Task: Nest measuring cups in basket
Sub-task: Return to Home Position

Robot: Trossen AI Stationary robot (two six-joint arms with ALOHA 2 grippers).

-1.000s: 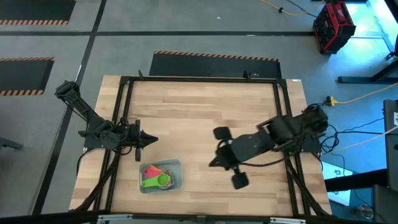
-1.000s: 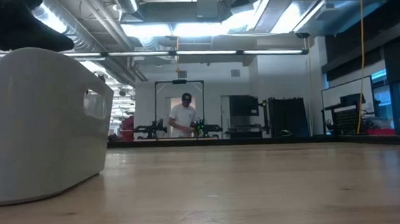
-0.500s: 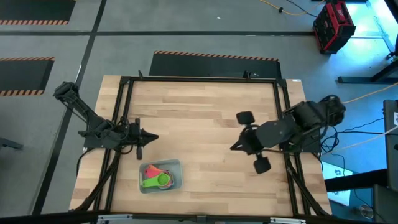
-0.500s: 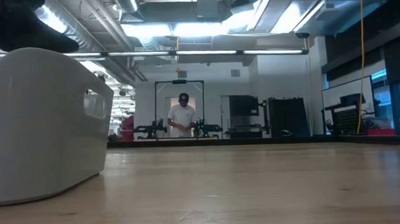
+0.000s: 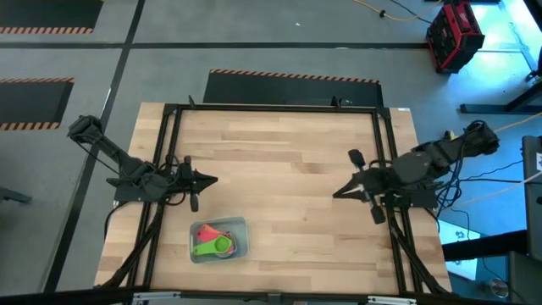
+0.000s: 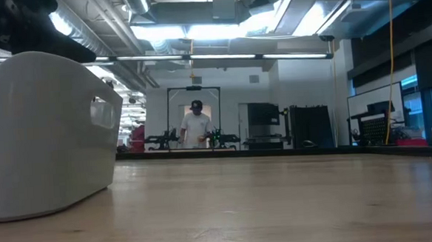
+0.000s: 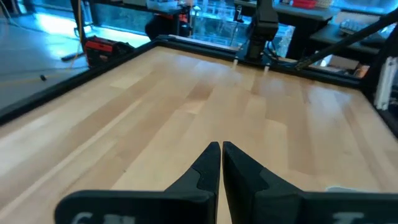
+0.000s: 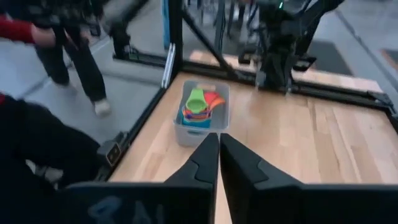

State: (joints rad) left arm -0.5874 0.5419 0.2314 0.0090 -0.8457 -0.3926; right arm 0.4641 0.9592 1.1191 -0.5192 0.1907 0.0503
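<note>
We see the basket (image 5: 242, 240) on the left half of the wooden table (image 5: 279, 152), close to the edge that is lowest in the high view. All the measuring cups (image 5: 214, 241) that we can find lie inside it, gathered in one pile. The green cup (image 5: 203, 249) is on top, and a reddish handle (image 5: 206, 230) sticks out from under it. How many cups are below, we cannot count. The left gripper (image 5: 211, 180) hangs over the left side of the table, apart from the basket and a little further in from that edge, with nothing in it. In the left wrist view its two dark fingers (image 7: 202, 174) lie pressed together with only a thin line between them, above bare wood. The right gripper (image 5: 337, 195) is over the right side of the table, well apart from the basket, and points toward the left arm. Its fingers (image 8: 199, 163) are also closed against each other and carry nothing. Past them the right wrist view shows the basket (image 8: 186, 134) with the coloured pile (image 8: 199, 107) in it. In the low view the basket's pale wall (image 6: 46, 137) fills the left side. A person (image 6: 196, 126) stands far behind in the room.
</note>
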